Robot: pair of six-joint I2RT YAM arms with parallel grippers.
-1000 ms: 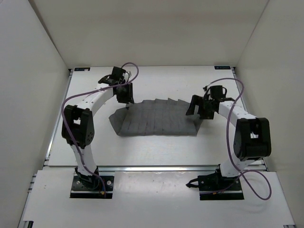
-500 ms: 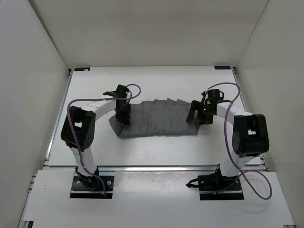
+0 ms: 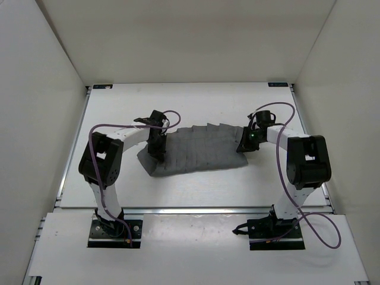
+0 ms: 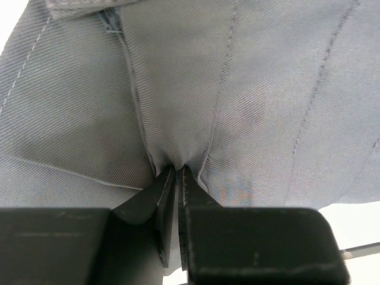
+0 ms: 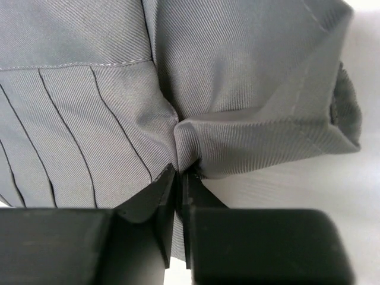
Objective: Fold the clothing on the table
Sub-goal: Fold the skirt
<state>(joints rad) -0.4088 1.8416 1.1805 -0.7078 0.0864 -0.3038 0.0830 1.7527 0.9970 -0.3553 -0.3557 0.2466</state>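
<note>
On the flat white tabletop (image 3: pixel 196 190), the dark grey pleated fabric garment (image 3: pixel 199 148) lies spread between the arms. Both the left gripper (image 4: pixel 178 172) and the right gripper (image 5: pixel 179 175) pinch a thin tuck of it, jaws nearly closed. So shallow a bite could slip on lifting, dropping one side.

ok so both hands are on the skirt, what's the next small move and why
Probably lift both hands a little, together. The left hand and right hand each pinch a tuck of fabric at opposite ends of the clothing, which otherwise lies flat on the table; raising the gripped ends evenly should free them to be carried over for the fold.
</note>
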